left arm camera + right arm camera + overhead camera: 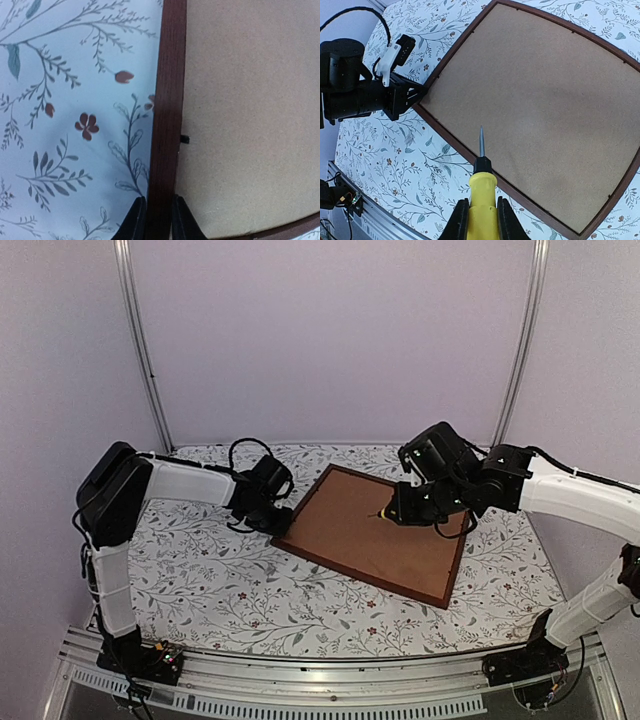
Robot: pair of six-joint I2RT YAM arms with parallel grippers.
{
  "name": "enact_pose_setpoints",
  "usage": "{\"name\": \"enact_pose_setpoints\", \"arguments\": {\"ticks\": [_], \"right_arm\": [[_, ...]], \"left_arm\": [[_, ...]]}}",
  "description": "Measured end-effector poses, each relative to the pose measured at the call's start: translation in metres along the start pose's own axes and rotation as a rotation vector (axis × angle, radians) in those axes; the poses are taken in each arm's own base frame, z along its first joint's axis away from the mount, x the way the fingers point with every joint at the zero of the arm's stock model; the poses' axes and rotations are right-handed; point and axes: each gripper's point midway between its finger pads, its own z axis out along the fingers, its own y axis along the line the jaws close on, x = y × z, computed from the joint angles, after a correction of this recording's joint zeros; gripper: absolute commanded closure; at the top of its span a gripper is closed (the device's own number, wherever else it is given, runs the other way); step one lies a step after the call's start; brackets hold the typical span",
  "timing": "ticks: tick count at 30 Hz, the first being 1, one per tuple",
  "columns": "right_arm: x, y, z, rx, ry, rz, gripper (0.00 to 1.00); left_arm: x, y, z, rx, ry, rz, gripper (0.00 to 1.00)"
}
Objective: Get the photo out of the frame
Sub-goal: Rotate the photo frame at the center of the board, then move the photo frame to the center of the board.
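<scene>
The frame (300, 549) of dark reddish-brown wood lies face down on the flowered cloth, its plain brown backing board (375, 530) facing up. The photo is hidden beneath that board. My left gripper (279, 525) is shut on the frame's left rail (165, 125), one finger (134, 220) on each side of the wood. My right gripper (408, 508) hovers above the board and is shut on a yellow-handled screwdriver (482, 200), whose metal tip (481, 140) points down over the board near the frame's near rail (470, 155). A small black tab (184, 139) sits at the board's edge.
The flowered tablecloth (220, 585) covers the table. Purple walls and two metal posts (140, 340) stand behind. A metal rail (330, 695) runs along the near edge, between the arm bases. Black cables (245, 448) loop by the left wrist.
</scene>
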Motion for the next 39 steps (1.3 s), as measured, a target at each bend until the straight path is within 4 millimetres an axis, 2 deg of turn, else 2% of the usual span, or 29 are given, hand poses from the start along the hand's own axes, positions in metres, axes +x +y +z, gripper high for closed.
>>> {"name": "enact_pose_setpoints", "arguments": {"ticks": [3, 7, 12, 16, 18, 21, 25, 30, 34, 39], "right_arm": [[0.001, 0.000, 0.003, 0.003, 0.004, -0.011, 1.00], [0.004, 0.001, 0.012, 0.007, 0.021, -0.029, 1.00], [0.009, 0.005, 0.023, -0.004, 0.049, -0.049, 1.00], [0.012, 0.010, 0.028, -0.029, 0.066, -0.057, 1.00], [0.014, 0.013, 0.031, -0.045, 0.075, -0.059, 1.00], [0.018, 0.017, 0.036, -0.064, 0.095, -0.062, 1.00], [0.028, 0.026, 0.044, -0.111, 0.141, -0.062, 1.00], [0.041, 0.038, 0.053, -0.187, 0.203, -0.062, 1.00], [0.051, 0.043, 0.063, -0.256, 0.255, -0.045, 1.00], [0.061, 0.047, 0.077, -0.351, 0.324, -0.010, 1.00]], "left_arm": [[0.020, 0.004, -0.011, 0.002, 0.013, -0.082, 0.88], [0.045, -0.002, -0.024, 0.002, 0.023, -0.169, 0.87], [0.075, -0.040, -0.039, 0.019, 0.025, -0.230, 0.82], [0.105, -0.074, -0.053, 0.065, 0.043, -0.252, 0.72], [0.119, -0.082, -0.059, 0.079, 0.064, -0.262, 0.69], [0.133, -0.082, -0.069, 0.085, 0.089, -0.283, 0.67], [0.135, -0.077, -0.083, 0.082, 0.091, -0.306, 0.63], [0.120, -0.077, -0.099, 0.125, 0.048, -0.318, 0.62], [0.111, -0.069, -0.101, 0.151, 0.033, -0.343, 0.63], [0.108, -0.044, -0.091, 0.169, 0.034, -0.397, 0.65]]}}
